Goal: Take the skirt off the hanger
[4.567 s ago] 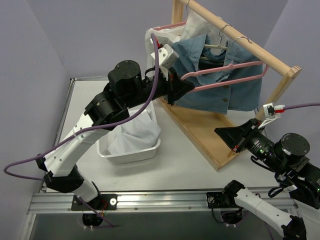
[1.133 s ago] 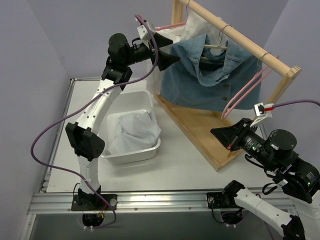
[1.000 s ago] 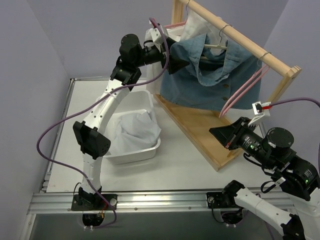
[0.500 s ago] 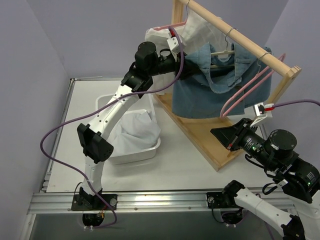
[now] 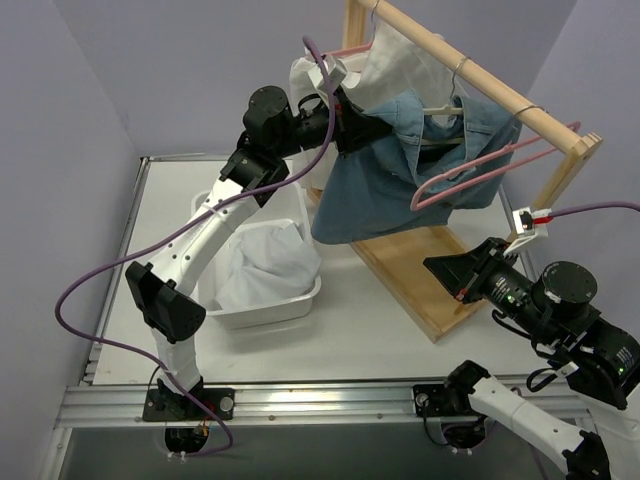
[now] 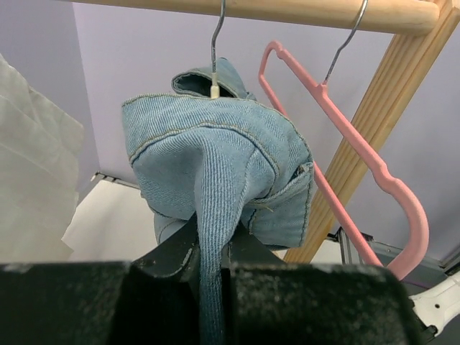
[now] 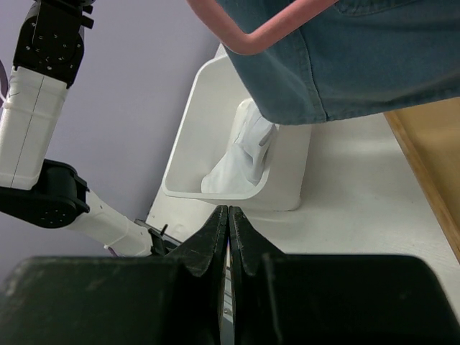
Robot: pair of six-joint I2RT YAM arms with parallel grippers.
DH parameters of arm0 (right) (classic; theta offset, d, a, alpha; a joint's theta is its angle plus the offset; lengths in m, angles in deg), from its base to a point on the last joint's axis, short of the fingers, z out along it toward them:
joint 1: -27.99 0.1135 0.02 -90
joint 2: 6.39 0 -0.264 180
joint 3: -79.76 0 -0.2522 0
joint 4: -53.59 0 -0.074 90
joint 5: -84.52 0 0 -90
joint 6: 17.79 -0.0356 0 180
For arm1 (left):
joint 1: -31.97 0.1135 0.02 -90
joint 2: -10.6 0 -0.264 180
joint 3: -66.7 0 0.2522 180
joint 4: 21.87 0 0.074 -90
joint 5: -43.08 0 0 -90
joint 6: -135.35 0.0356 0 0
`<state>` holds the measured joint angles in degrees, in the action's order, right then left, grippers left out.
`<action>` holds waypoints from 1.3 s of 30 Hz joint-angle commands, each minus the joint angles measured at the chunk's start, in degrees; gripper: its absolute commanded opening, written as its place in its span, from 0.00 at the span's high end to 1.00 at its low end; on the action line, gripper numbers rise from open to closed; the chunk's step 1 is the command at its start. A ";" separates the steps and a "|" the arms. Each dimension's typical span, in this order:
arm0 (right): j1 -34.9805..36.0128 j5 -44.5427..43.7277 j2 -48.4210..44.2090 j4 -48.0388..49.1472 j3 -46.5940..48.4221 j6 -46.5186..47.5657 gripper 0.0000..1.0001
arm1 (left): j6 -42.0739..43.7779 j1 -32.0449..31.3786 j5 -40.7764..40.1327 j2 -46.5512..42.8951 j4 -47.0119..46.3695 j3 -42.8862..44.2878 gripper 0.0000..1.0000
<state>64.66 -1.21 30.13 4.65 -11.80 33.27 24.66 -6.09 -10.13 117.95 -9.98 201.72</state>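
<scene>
A blue denim skirt (image 5: 400, 175) hangs on a white wire-hooked hanger (image 6: 214, 68) from the wooden rack's rail (image 5: 480, 75). My left gripper (image 5: 352, 128) is shut on a fold of the skirt's waist (image 6: 213, 223) and pulls it left, so the cloth stretches out from the rack. A pink hanger (image 5: 480, 170) hangs beside it, also in the left wrist view (image 6: 345, 187). My right gripper (image 5: 445, 268) is shut and empty, low at the right, below the skirt's hem (image 7: 338, 65).
A white bin (image 5: 300, 300) with white cloth (image 5: 265, 265) sits left of the rack's wooden base (image 5: 415, 270). A white garment (image 5: 400, 55) hangs at the rail's far end. Purple walls close in on both sides.
My left gripper, shut on the skirt, has pulled back to the left, dragging the skirt out from the rack. The pink hanger swung with it. The right arm stayed nearly still.
</scene>
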 commanded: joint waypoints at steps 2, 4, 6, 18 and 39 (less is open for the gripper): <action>-0.37 -0.93 -0.48 0.72 1.18 0.62 1.00 | -2.25 0.01 -2.43 -2.59 -3.93 2.93 0.98; -0.37 -1.20 -0.74 0.55 1.09 0.44 1.00 | -2.60 0.01 -2.08 -0.75 -3.32 5.73 0.98; -0.45 -1.28 -0.92 0.38 1.26 0.35 1.00 | -3.56 0.01 -1.73 1.18 -1.30 7.76 0.98; -0.37 -2.60 -1.62 -0.60 1.70 0.18 1.00 | -16.47 2.03 -3.84 -3.20 -14.82 1.10 0.98; -0.37 -1.64 -0.04 1.52 1.18 1.23 1.00 | -29.67 6.07 -0.06 -7.15 -33.99 -10.58 0.98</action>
<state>64.66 -2.70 28.88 3.23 -11.04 33.40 -2.20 -1.20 -9.91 117.23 -33.34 192.21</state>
